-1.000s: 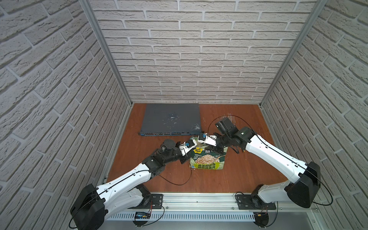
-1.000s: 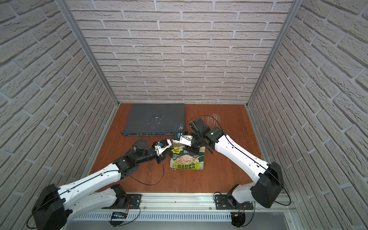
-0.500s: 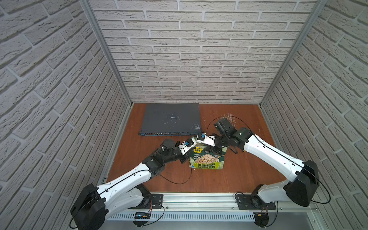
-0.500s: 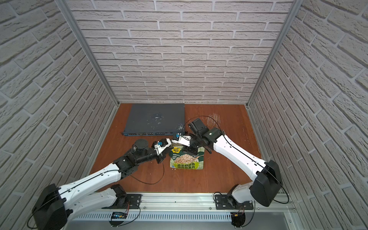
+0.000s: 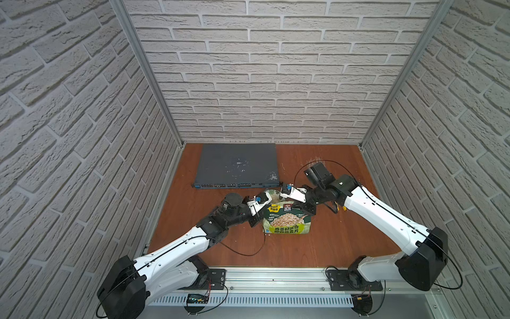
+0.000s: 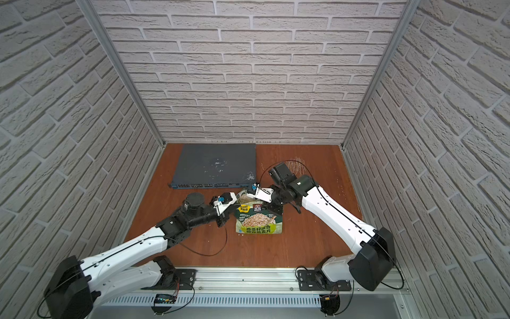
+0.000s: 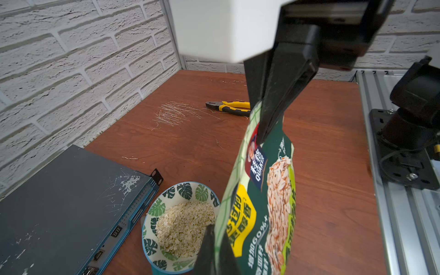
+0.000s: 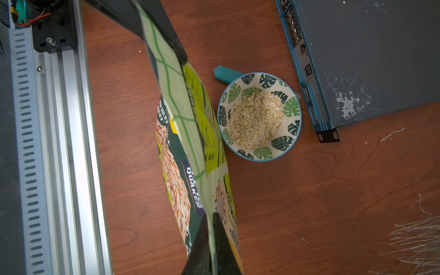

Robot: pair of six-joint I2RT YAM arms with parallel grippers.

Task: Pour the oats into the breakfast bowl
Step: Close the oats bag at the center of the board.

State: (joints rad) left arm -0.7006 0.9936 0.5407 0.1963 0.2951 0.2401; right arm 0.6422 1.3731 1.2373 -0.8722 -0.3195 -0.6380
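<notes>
The green oat pouch (image 5: 287, 221) stands upright on the wooden table, its checkered top pulled taut between both grippers. My left gripper (image 7: 215, 238) is shut on one top corner, and it also shows in a top view (image 5: 260, 214). My right gripper (image 8: 210, 219) is shut on the opposite top corner (image 5: 303, 208). Just behind the pouch sits the breakfast bowl (image 8: 291, 109), white with green leaf prints, with a heap of pale oats (image 8: 256, 119) in it. In both top views the bowl (image 5: 271, 193) (image 6: 242, 194) is partly hidden by the grippers.
A grey network switch (image 5: 237, 165) lies right behind the bowl, its front nearly touching the rim. Yellow-handled pliers (image 7: 228, 107) and a patch of pale fibres (image 7: 173, 114) lie toward the back right. A teal handle (image 8: 226, 73) sticks out beside the bowl. The aluminium rail (image 5: 273, 276) borders the front.
My right gripper has shifted slightly right and its jaws have closed onto the pouch's top corner. The left gripper has kept its hold on the pouch.
</notes>
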